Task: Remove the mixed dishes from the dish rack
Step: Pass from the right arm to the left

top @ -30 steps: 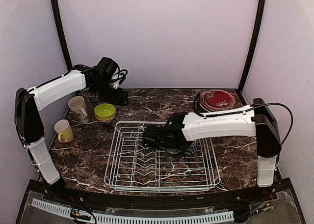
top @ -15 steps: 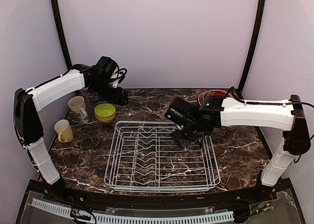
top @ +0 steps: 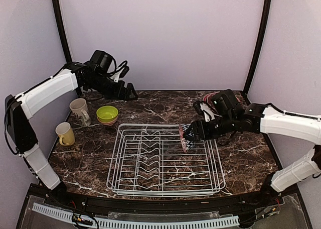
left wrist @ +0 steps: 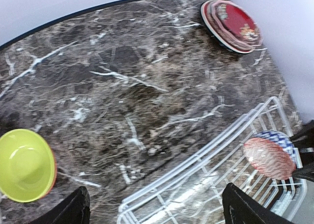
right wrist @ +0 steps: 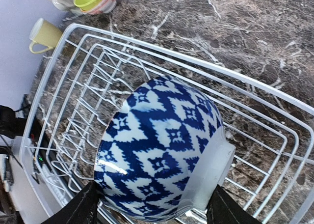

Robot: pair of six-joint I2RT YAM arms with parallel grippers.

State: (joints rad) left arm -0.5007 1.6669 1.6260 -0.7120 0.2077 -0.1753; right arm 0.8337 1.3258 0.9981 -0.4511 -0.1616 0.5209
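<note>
My right gripper [top: 193, 133] is shut on the navy-zigzag bowl [top: 185, 137], holding it tilted on its side above the right part of the white wire dish rack [top: 163, 125]. In the right wrist view the bowl [right wrist: 162, 145] fills the space between my fingers, with the rack [right wrist: 73, 86] below it. The left wrist view shows the bowl's pink inside [left wrist: 269, 157] over the rack [left wrist: 206, 170]. I see no other dishes in the rack. My left gripper [top: 131, 95] is open and empty above the back of the table.
A lime bowl [top: 107, 113] stacked on a pink-white bowl, a cream mug [top: 79, 109] and a yellow mug [top: 64, 133] stand left of the rack. Stacked plates with a red one on top [top: 220, 102] sit back right, partly behind my right arm. Walls enclose three sides.
My right arm has risen, lifting the navy-zigzag bowl higher above the rack's right side. My left gripper has risen slightly and shifted right.
</note>
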